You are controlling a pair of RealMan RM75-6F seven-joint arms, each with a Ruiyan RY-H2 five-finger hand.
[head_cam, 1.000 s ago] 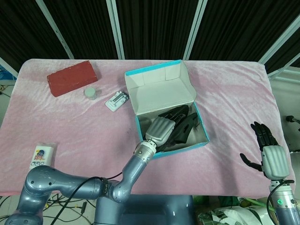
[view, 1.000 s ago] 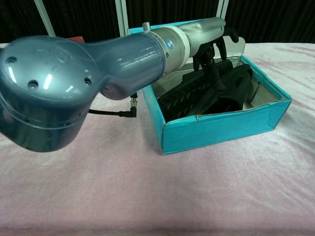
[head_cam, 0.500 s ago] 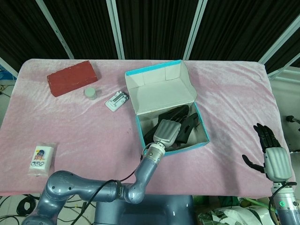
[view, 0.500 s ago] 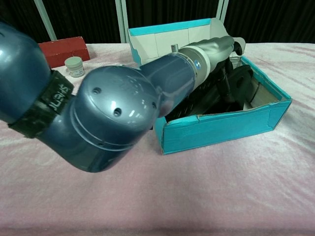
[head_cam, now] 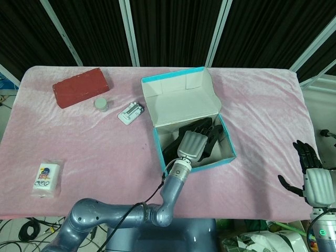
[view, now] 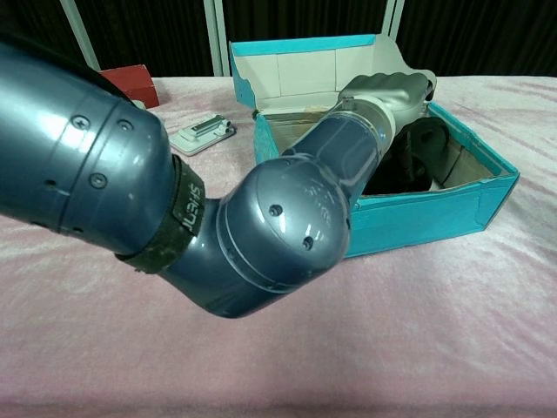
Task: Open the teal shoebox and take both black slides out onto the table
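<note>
Two hands: both are showing in the head view, one over the box and one far off at the table's edge.
Left hand [head_cam: 192,145]: it is reaching down into the teal shoebox [head_cam: 195,160], with its fingers lying on the black slides [head_cam: 206,137]. I cannot tell if it is gripping them or only touching, because the back of the hand is hiding the fingertips.
Left arm [view: 261,218]: it is filling about a third of the chest view and is blocking much of the box there.
Right hand [head_cam: 313,176]: it is hanging off the near right corner of the table, well apart from the box. Its fingers are spreading wide and it is holding nothing.
Black slides: both are sitting inside the box, side by side, under the left hand.
Teal shoebox: it is standing near the middle of the pink table cover [head_cam: 94,147]. Its lid [head_cam: 181,100] is standing open at the back.
White gadget [head_cam: 130,113]: it is lying just left of the box.
Small jar [head_cam: 102,104]: it is sitting a bit further left.
Red brick [head_cam: 81,87]: it is lying near the far left corner.
White packet [head_cam: 45,177]: it is lying near the front left edge.
</note>
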